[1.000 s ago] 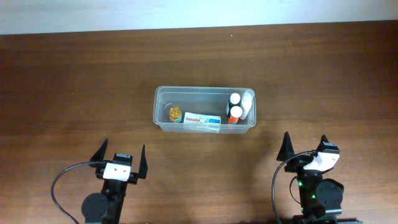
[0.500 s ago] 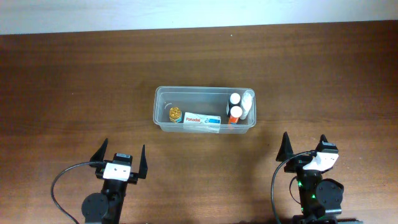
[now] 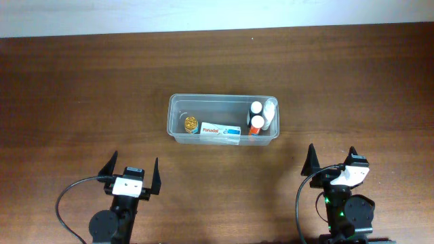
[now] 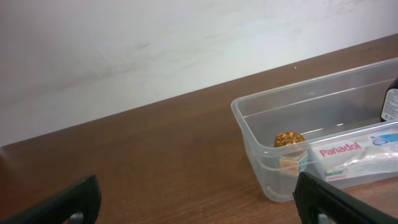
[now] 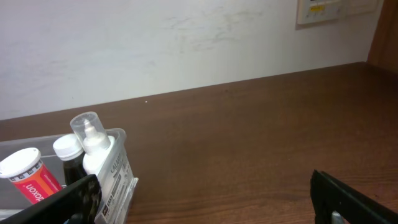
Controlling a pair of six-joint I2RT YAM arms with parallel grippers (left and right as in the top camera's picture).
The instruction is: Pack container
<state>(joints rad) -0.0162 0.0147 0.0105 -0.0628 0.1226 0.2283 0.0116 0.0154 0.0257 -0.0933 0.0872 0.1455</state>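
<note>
Near the middle of the table (image 3: 81, 102), a little toward its right edge, sits the container (image 3: 217, 110), its long sides running parallel to the far edge. It stands upright and open at the top. At its left end lies a small gold round thing (image 3: 191, 124), perhaps a foil-wrapped sweet, though the view is too coarse to be sure. Just beside it, along the wall nearer the arms, a white box (image 3: 220, 131) printed "Panadol" lies flat. At the right end three things are crowded together: a tube with an orange body and white cap (image 3: 256, 125), a dark bottle with a white cap (image 3: 256, 108), and a white bottle under a clear cap (image 3: 270, 112) leaning against the end wall.

Both arms are by the near edge, well apart from the container. The left arm's fingers (image 3: 155, 177) are spread wide with nothing between them; in the left wrist view they frame bare wood, with the container's left end (image 4: 249, 134) ahead and to the right. The right arm's fingers (image 3: 310, 159) are likewise spread wide and hold nothing.
</note>
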